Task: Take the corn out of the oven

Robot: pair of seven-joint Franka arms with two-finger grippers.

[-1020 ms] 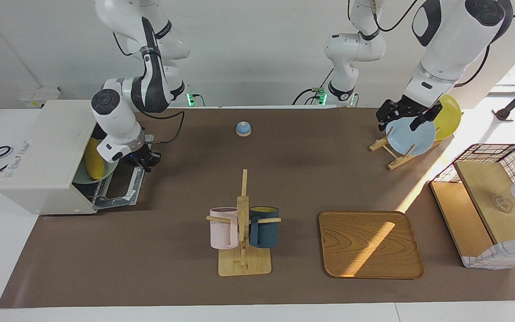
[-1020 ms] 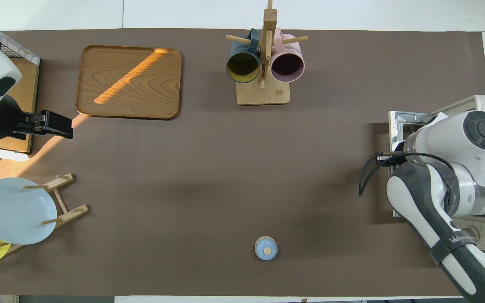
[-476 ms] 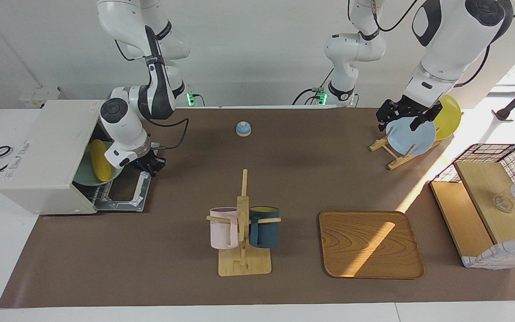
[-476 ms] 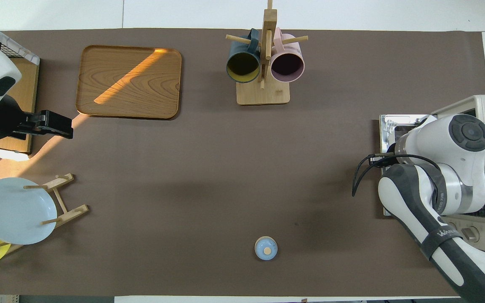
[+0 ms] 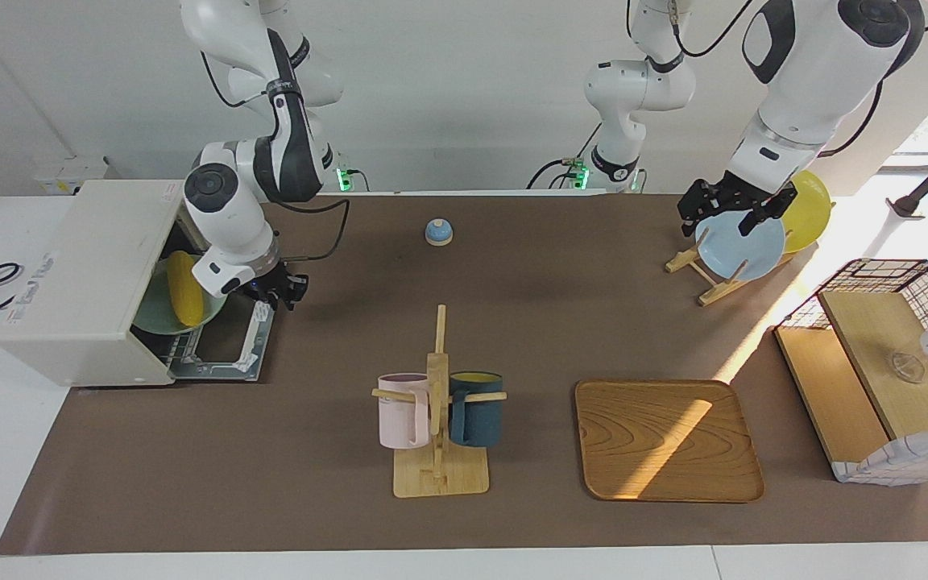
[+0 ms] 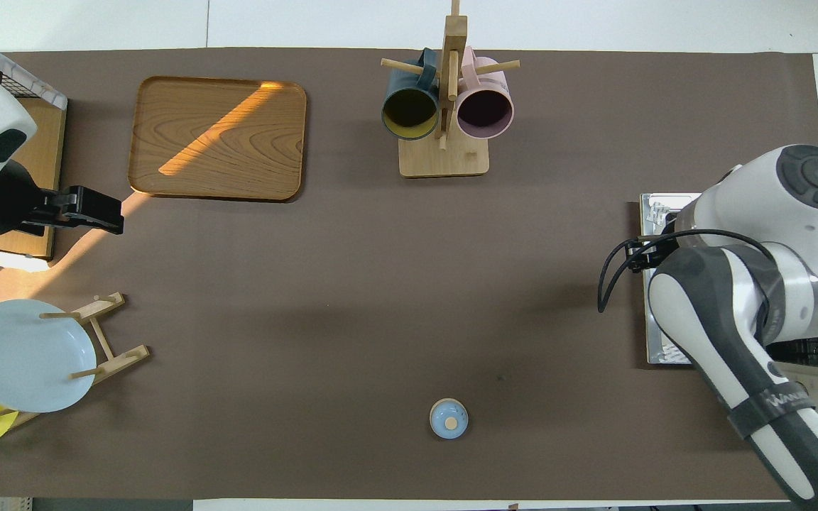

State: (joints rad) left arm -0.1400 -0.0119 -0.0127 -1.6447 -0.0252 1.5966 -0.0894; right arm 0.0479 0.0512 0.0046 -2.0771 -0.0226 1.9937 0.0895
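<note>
The off-white oven (image 5: 77, 274) stands at the right arm's end of the table with its door (image 5: 226, 346) dropped open. The yellow corn (image 5: 184, 298) lies on a green plate (image 5: 154, 316) on the rack inside. My right gripper (image 5: 277, 292) hangs over the open door's outer edge, apart from the corn. In the overhead view the right arm covers the oven's mouth, so the corn is hidden; only the door (image 6: 659, 213) and the gripper (image 6: 637, 255) show. My left gripper (image 5: 718, 217) waits open in the air at the left arm's end, also seen in the overhead view (image 6: 100, 211).
A blue bell (image 5: 438, 232) sits near the robots at mid-table. A wooden mug rack (image 5: 438, 403) holds a pink and a dark blue mug. A wooden tray (image 5: 665, 439) lies beside it. A plate rack (image 5: 742, 246) and a wire basket (image 5: 883, 362) stand at the left arm's end.
The right gripper has risen a little. The left arm has not moved.
</note>
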